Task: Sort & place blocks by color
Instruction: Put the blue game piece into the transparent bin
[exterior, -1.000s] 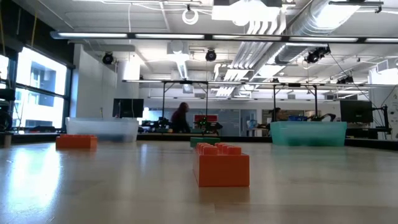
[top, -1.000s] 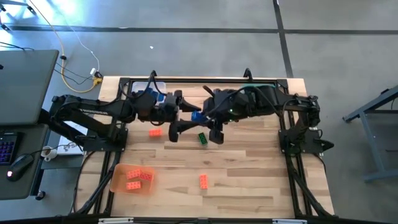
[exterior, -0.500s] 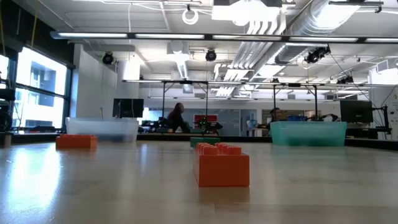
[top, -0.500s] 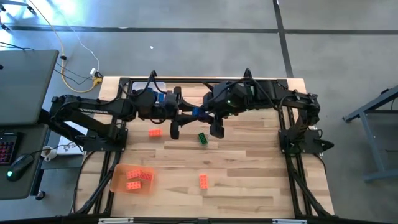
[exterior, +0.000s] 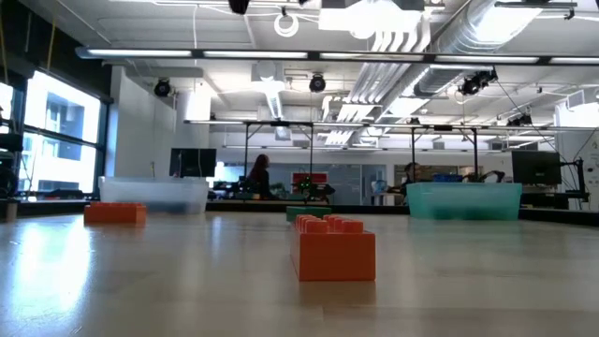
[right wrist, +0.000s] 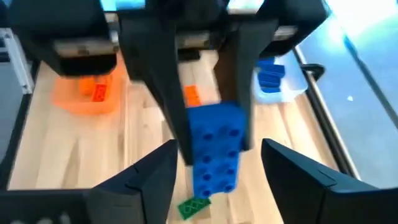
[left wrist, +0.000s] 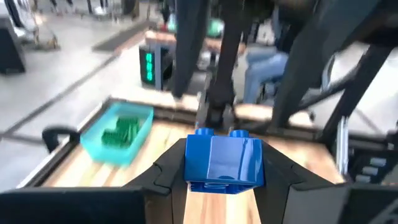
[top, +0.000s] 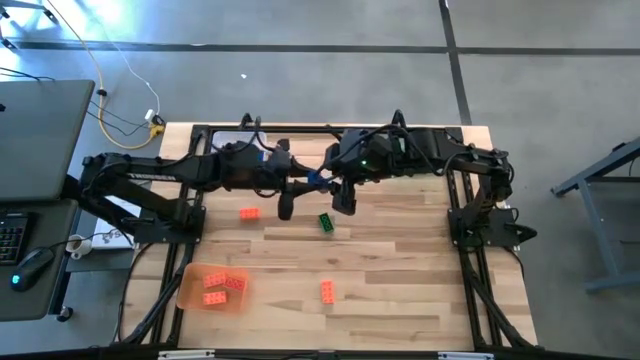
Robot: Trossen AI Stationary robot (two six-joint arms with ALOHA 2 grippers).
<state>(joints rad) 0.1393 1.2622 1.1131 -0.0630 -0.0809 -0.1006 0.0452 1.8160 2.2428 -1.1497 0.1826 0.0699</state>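
While the left gripper (left wrist: 221, 180) clenched the small blue studded plastic brick (left wrist: 224, 163) above the wooden table (top: 400, 290), near the green brick (top: 326, 222), we saw the right gripper (right wrist: 214, 171) released beside it.

**An open workshop with grey floor and bare ceiling services**

A grey floor (top: 300, 70) crossed by dark seams surrounds the light wooden bench (top: 400, 290). At the left stands a dark desk (top: 35, 140) with a keyboard (top: 10, 235) and a mouse (top: 30, 265). A yellow cable (top: 105, 90) runs over the floor to a plug near the bench's far left corner. At the far right a grey metal frame (top: 605, 175) shows.

Seen level, the room is large and open: white ducts (exterior: 505, 19) and pipes (exterior: 393, 56) under the ceiling, long strip lights (exterior: 309, 54), tall windows (exterior: 56, 131) at the left, a monitor (exterior: 192, 162) and metal frames (exterior: 281, 150) farther back. A person (exterior: 256, 176) stands in the distance.
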